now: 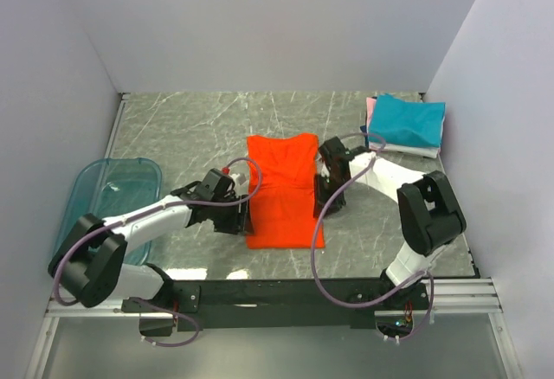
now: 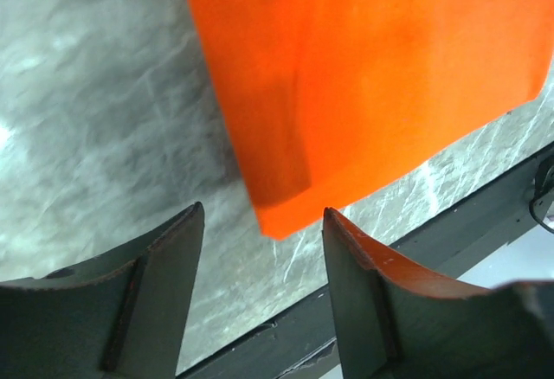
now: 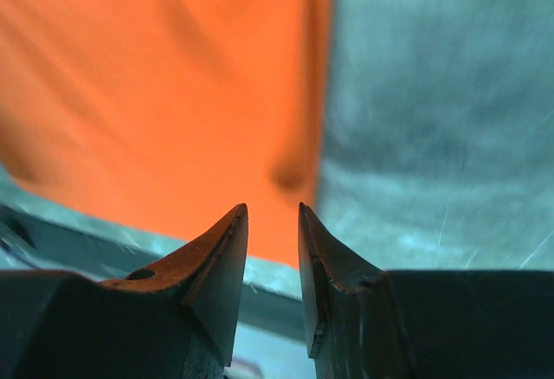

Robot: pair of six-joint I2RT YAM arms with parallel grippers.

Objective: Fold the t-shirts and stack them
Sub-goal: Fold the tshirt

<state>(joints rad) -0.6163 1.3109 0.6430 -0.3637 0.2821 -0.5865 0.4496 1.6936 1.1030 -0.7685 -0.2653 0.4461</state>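
Note:
The orange-red t-shirt (image 1: 281, 190) lies flat mid-table as a long rectangle, sleeves folded in. My left gripper (image 1: 245, 221) hovers at its near left edge, open and empty; the left wrist view shows the shirt's near corner (image 2: 363, 85) just beyond the fingertips. My right gripper (image 1: 324, 206) hovers at the shirt's right edge, jaws slightly apart and empty; the right wrist view shows the shirt's edge (image 3: 156, 93) ahead. A stack of folded shirts (image 1: 405, 124), teal on top over white and pink, sits at the back right.
A translucent blue-green plastic bin (image 1: 108, 197) stands at the left edge of the table. The dark marbled tabletop (image 1: 190, 128) ends in a black rail at the near edge (image 1: 294, 292). White walls close in three sides.

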